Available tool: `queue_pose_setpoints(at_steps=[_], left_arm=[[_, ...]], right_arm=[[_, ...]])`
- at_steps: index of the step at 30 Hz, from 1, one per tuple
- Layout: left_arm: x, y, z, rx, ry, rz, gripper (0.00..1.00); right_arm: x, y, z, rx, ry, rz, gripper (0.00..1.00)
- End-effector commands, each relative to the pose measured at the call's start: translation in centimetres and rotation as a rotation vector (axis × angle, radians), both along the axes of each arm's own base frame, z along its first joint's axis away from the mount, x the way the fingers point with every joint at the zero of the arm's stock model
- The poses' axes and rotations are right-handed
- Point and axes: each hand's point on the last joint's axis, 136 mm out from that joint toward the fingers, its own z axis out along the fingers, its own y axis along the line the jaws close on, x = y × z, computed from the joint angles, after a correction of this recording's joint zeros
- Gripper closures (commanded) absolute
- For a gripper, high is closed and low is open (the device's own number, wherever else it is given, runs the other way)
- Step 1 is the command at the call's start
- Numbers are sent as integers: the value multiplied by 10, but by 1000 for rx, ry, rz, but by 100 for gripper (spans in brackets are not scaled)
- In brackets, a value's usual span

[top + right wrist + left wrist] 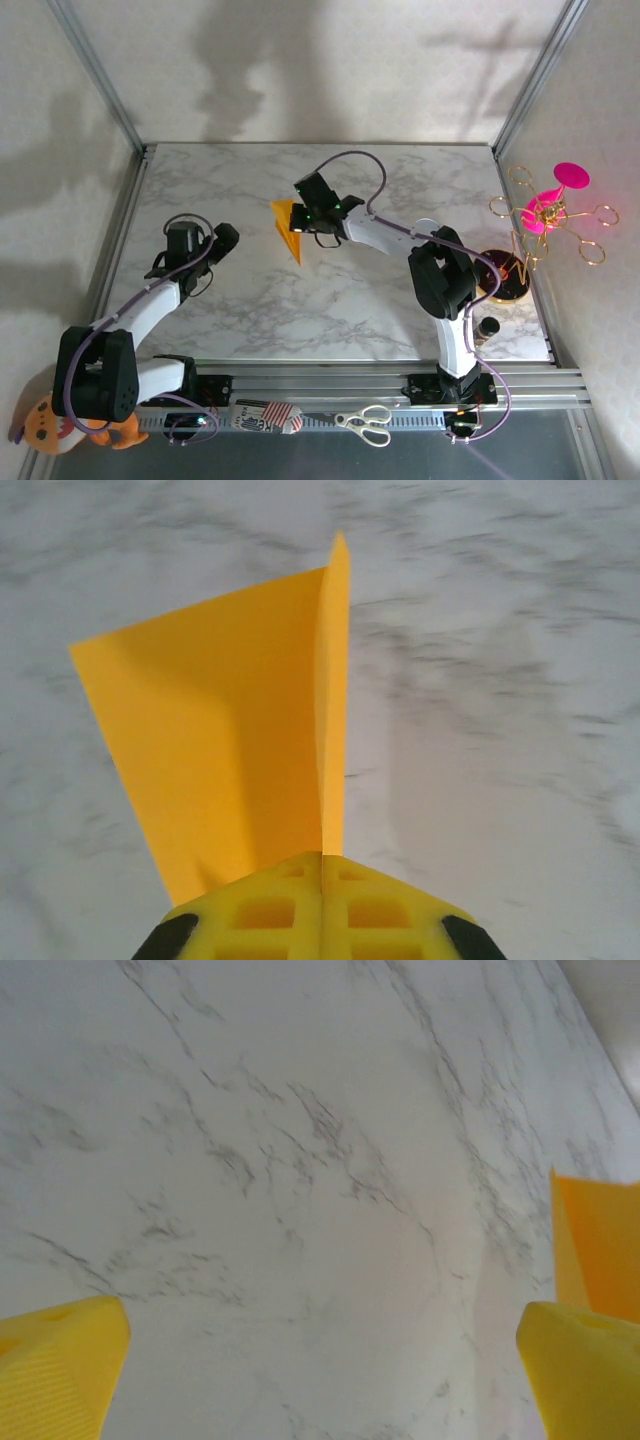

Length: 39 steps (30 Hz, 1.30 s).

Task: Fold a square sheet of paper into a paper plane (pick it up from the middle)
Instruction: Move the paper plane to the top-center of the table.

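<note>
**Right hand pinches the orange paper plane**

The right hand (300, 216) is out over the middle of the table (380, 300). Its two yellow fingers are pressed together on the paper plane (287, 228). From above, the plane is a small orange-yellow shape with a sharp tip. The tip points toward the near edge of the table, where the arms are bolted on. The plane sits just to the left of the right hand.

In the right wrist view, the right hand (322, 872) pinches the plane (230, 750) along its fold. The fold runs in a straight line away from the fingers (265, 915). One wide flap spreads out to the left of the fold. A thin strip of paper shows on the right side of the fold. A soft shadow lies on the marble beside it. I cannot tell if the paper touches the table.

The left hand (224, 238) is over the left part of the table, near the plane but apart from it. It is spread wide and holds nothing. In the left wrist view, the left hand (320, 1360) has bare marble between its two yellow fingers (60, 1370). A bit of the orange plane (600, 1250) peeks in at the right edge.

White scissors (365, 421) lie on the rail in front of the table. A pink and gold wire toy (552, 212) stands at the right side.
</note>
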Motion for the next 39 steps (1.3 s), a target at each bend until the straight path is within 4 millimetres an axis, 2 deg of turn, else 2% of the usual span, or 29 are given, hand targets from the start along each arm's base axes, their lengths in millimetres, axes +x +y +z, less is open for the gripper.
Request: queue_pose_setpoints(at_steps=[1,9,12,17,18,20,25,36,39], left_arm=[[2,-20,12,-135,-68,-60,2],[-5,-62,-1,-285,-65,-198,12],[-6,-80,-9,-312,-32,-252,20],[-3,-107,-18,-362,-3,-320,39],[-1,-111,-18,-367,-2,-332,41],[2,-120,-20,-363,9,-353,44],[10,-121,-27,-343,31,-342,51],[20,-122,-24,-323,19,-349,56],[23,-121,-26,-309,33,-342,62]], right_arm=[[-9,32,8,263,28,120,100],[-20,26,-28,398,128,143,99],[-23,21,-38,406,148,136,99],[-32,17,-50,412,184,136,99],[-24,8,-53,410,183,112,99],[-24,6,-54,406,186,112,99],[-24,4,-58,397,190,108,99],[-25,3,-63,388,205,108,99],[-25,3,-61,389,202,113,99]])
